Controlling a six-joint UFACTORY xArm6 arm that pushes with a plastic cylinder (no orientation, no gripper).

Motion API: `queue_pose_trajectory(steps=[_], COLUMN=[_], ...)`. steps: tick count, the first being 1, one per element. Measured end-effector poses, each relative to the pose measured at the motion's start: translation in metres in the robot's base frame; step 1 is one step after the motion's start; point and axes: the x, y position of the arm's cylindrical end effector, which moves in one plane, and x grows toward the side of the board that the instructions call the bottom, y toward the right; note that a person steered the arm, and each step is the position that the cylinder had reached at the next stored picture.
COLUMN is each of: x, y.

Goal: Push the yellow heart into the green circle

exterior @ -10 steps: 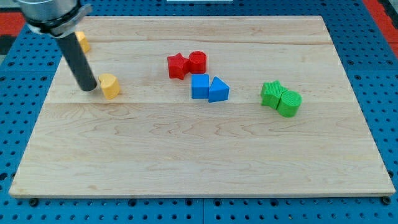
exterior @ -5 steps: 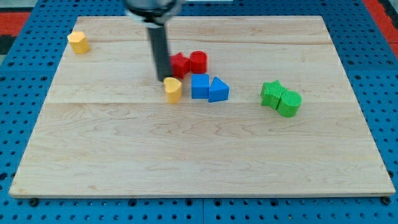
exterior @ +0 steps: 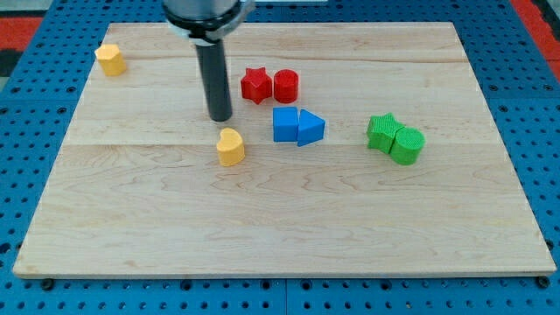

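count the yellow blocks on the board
2. The yellow heart lies left of centre, just below my tip and apart from it. The other yellow block sits at the top left corner. None seems hidden.

Yellow heart (exterior: 230, 147) lower, tip (exterior: 220, 117) apart.

1. The desk (exterior: 262, 227) was pale wood, matt, with visible grain and plank seams.
2. The yellow heart (exterior: 230, 147) looked like matt plastic.
3. The green circle (exterior: 408, 145) showed fine ribbed layers.
4. The rod above my tip (exterior: 220, 118) was dark with a slight sheen.
5. The blue surround (exterior: 542, 131) was perforated board.
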Motion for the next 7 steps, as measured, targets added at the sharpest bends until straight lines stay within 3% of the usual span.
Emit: queue_pose_trajectory(steps=[1, 2, 3, 4, 5, 7], x=[0.052, 0.054, 0.078, 0.1, 0.109, 0.082], y=[-0.011, 0.097, 0.145, 0.126, 0.118, 0.216])
